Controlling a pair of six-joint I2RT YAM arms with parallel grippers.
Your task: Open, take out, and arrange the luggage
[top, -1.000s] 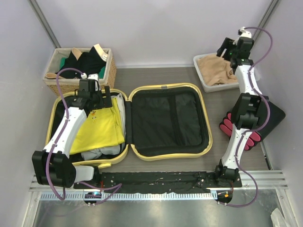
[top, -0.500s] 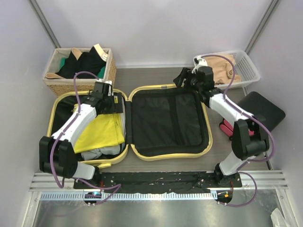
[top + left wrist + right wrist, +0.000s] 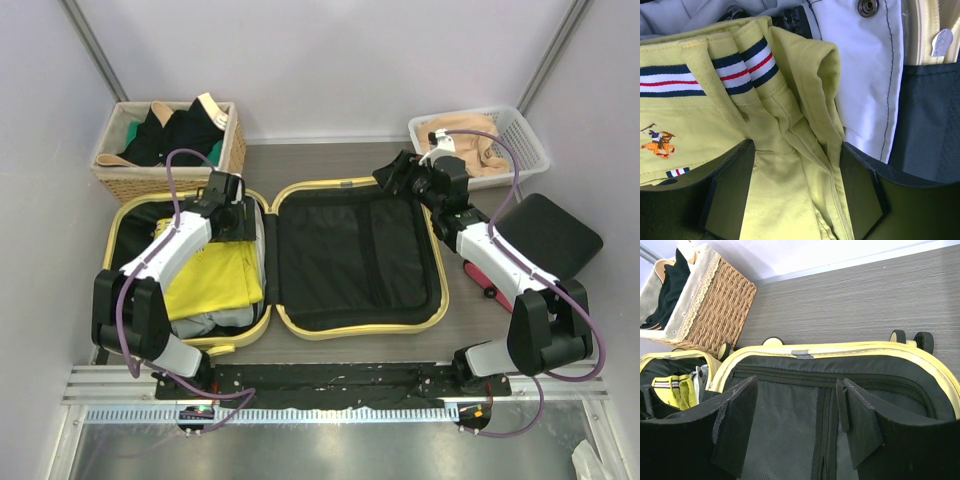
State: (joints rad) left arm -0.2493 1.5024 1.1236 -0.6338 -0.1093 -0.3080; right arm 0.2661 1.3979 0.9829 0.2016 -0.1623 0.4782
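The pale-yellow luggage lies open flat, its black-lined right half bare. Its left half holds a folded yellow polo shirt over grey clothes. My left gripper is low over the shirt's far right corner by the hinge. In the left wrist view it is open, and its fingers straddle a fold of the yellow shirt. My right gripper hovers over the lid's far right corner. In the right wrist view it is open and empty above the mesh lining.
A wicker basket of dark clothes stands at the back left. A white basket with a tan garment stands at the back right. A black box with red cylinders sits right of the luggage. A white garment lies beside the shirt.
My right arm has swung from the white basket at the back right to the lid's far edge. My left gripper has moved right along the shirt toward the hinge.
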